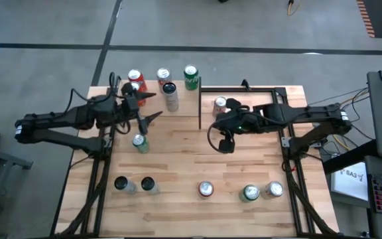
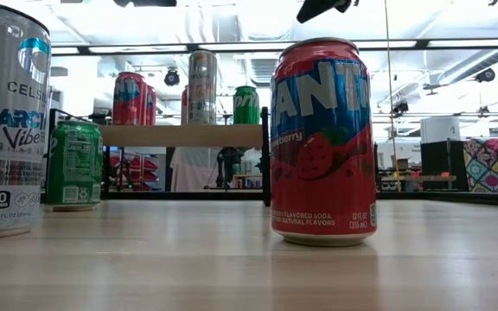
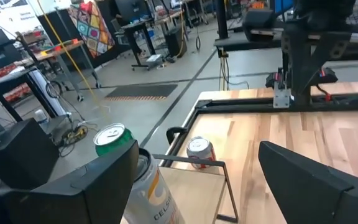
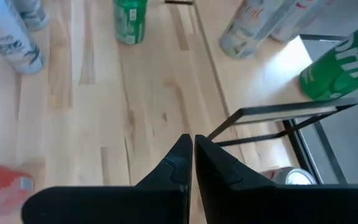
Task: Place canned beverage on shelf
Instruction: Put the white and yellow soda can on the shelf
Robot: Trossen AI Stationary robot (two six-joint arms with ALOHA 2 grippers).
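A: Nearest the low camera, a white can (image 2: 7, 121) is standing at the left edge on the counter (image 2: 232, 268), with a small green can (image 2: 74, 164) behind it and a red strawberry soda can (image 2: 322, 142) filling the middle. What's happening farther back?

B: From above, going left to right: the left end effector (image 1: 148, 109) is hanging over the back-left part of the counter, its fingers spread wide and holding nothing. It's sitting right at the shelf (image 1: 152, 99), where a red can (image 1: 136, 79), a tall silver can (image 1: 170, 96) and a green can (image 1: 191, 77) are already standing. A small green-topped can (image 1: 139, 143) is waiting on the counter just in front of it.

A: And the right arm?

B: The right end effector (image 1: 225, 143) is hovering near the counter's middle, fingers pressed together on nothing, as its wrist view shows (image 4: 188, 158). A can (image 1: 220, 105) is standing just behind it, inside a black frame.

A: So which step is this?

B: I'd judge a can is freshly set on the shelf and the left arm is between placements. Five more are lining the front of the counter.

A: Next move?

B: Probably backing the open fingers clear of the shelf cans without knocking them, then dropping over the nearest loose can, the green-topped one, and closing squarely on its sides.
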